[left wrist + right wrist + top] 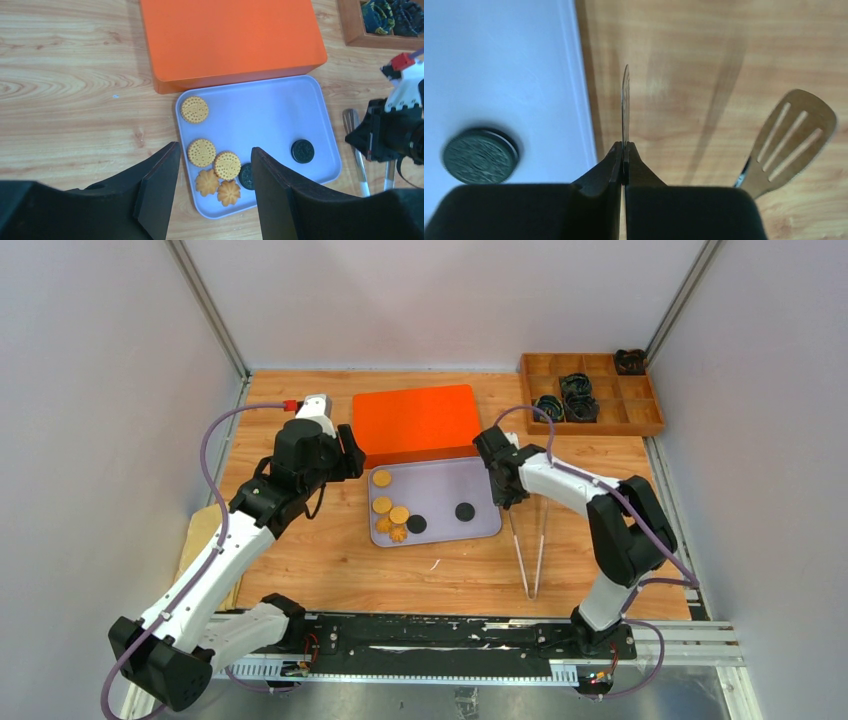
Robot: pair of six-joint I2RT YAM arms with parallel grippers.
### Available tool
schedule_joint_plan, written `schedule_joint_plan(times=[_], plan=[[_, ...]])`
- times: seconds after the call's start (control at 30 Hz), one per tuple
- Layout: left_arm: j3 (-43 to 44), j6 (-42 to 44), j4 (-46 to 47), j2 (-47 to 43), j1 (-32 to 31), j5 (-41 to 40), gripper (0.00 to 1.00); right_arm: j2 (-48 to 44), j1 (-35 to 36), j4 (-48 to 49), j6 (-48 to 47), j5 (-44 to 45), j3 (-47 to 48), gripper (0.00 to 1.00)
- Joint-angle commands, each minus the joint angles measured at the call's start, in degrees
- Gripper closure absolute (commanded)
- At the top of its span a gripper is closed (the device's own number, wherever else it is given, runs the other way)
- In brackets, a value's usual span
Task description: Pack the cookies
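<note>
On the tray (pixel 270 115), cookies (pixel 201 152): golden dotted rounds, orange flowers, black discs.

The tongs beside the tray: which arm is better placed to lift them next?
Right, most likely. The right gripper is shut on one blade of the tongs. The left gripper hangs open over the cookies, at the other side of the tray.

The table (pixel 75 75) is grainy wood, and the tray (pixel 280 110) looks smooth and matt. The tongs (pixel 351 119) are shiny metal, the cookies (pixel 201 152) look dotted and matt.
</note>
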Motion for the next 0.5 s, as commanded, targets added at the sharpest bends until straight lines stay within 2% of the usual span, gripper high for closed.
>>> schedule_joint_plan(times=[0.0,0.27,0.47], plan=[[0.0,-0.1,0.9,0.3,0.4,0.0,0.4,2.9,-2.7,-1.1,-5.3,-1.2,6.9,1.0],[0.4,-0.7,1.6,1.0,0.4,-0.5,0.4,12.4,-7.2,-1.2,-8.8,-6.5,19.1,1.0],[1.2,-0.5,1.3,1.6,0.4,-2.2,0.4,16.9,-9.2,-0.8,-9.0,-10.0,24.4,1.0]])
